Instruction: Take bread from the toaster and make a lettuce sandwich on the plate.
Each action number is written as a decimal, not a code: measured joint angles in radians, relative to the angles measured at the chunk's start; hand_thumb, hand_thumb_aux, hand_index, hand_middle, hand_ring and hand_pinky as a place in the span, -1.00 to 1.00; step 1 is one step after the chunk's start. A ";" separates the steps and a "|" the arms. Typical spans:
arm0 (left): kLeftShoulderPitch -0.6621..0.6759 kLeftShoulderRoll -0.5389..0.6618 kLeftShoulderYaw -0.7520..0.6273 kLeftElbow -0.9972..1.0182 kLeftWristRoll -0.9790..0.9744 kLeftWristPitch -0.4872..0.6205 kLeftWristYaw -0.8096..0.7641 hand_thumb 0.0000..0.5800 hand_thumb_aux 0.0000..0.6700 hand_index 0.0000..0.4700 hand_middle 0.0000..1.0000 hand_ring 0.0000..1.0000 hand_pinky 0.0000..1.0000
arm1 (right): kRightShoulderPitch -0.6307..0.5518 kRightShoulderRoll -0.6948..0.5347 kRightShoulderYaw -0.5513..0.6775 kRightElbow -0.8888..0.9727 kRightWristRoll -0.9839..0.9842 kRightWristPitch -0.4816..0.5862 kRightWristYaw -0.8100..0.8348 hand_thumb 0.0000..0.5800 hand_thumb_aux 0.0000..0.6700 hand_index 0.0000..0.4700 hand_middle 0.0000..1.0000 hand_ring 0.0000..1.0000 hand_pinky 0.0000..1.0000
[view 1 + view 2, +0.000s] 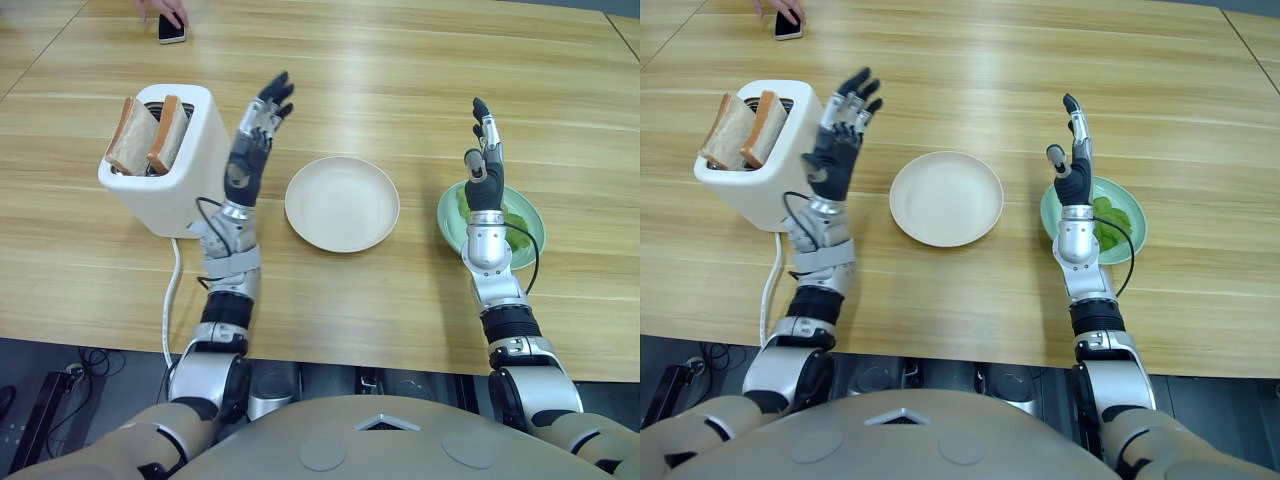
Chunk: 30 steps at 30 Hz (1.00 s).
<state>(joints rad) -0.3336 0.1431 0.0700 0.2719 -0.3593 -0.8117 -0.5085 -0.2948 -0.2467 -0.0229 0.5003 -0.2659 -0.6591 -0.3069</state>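
Our left hand (255,140) is raised off the wooden table (400,80) with its fingers spread and nothing in it, just beside the white toaster (190,195), at about 3 o'clock from it. We judge it is placed there because the first step is to lift bread. Two bread slices (128,138) stand tall out of the slots, tilted, with plenty of crust exposed to take hold of. Our right hand (484,165) also holds nothing. Its fingers point straight up with the thumb set apart, the forearm rising from the table edge so the hand sits over the 12 o'clock rim of the green dish (538,238) holding the lettuce (1110,228). That looks like a waiting post for the filling. The cream plate (342,203) lies bare between both hands, with the toaster at its 9 o'clock and the lettuce dish at its 3 o'clock, so each ingredient has a short path inward. No sandwich part is on the plate yet.
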 measured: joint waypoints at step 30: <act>0.071 0.517 0.213 0.451 0.636 0.278 0.605 -1.00 -1.00 -1.00 -1.00 -1.00 -1.00 | 0.025 0.009 -0.003 -0.001 -0.016 0.001 -0.008 -1.00 -1.00 -1.00 -1.00 -1.00 -1.00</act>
<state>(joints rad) -0.2630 0.6603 0.2835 0.7234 0.2764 -0.5341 0.0962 -0.2701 -0.2381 -0.0261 0.4992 -0.2817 -0.6579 -0.3151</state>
